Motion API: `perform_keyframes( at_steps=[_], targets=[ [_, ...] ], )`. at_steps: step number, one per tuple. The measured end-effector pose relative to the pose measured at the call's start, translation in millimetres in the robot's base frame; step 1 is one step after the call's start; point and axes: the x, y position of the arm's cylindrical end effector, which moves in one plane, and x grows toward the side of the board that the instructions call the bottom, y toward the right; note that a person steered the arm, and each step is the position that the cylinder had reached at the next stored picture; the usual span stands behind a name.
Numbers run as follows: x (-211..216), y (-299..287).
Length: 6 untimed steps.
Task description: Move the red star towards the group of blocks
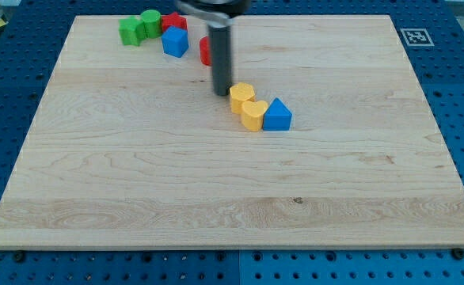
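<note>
- The wooden tabletop was bare across its whole lower half and along the view's left and right sides; every block sat in the upper part.
- A group at the view's top left lay close to the top edge: a green block, a green cylinder-like block, a blue block and a red block partly behind the blue one.
- Near the middle, a yellow block, a yellow heart-shaped block and a blue triangular block sat touching in a short row.
- A black-and-white marker sat at the tabletop's top right corner.
- The rod's upper part was blurred and cut off by the view's top edge.
- A second red block showed only as a sliver at the rod's left; its shape could not be made out, so whether it was the star could not be told.
- There was no pincer to open or close, only my tip, moving just left of the yellow block and just below the half-hidden red one.
</note>
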Motion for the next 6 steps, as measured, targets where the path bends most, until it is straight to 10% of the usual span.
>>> perform_keyframes(
  at_steps=[2, 4, 6],
  targets=[
    [-86, 40],
    [-150, -62],
    [-100, -80]
  ],
)
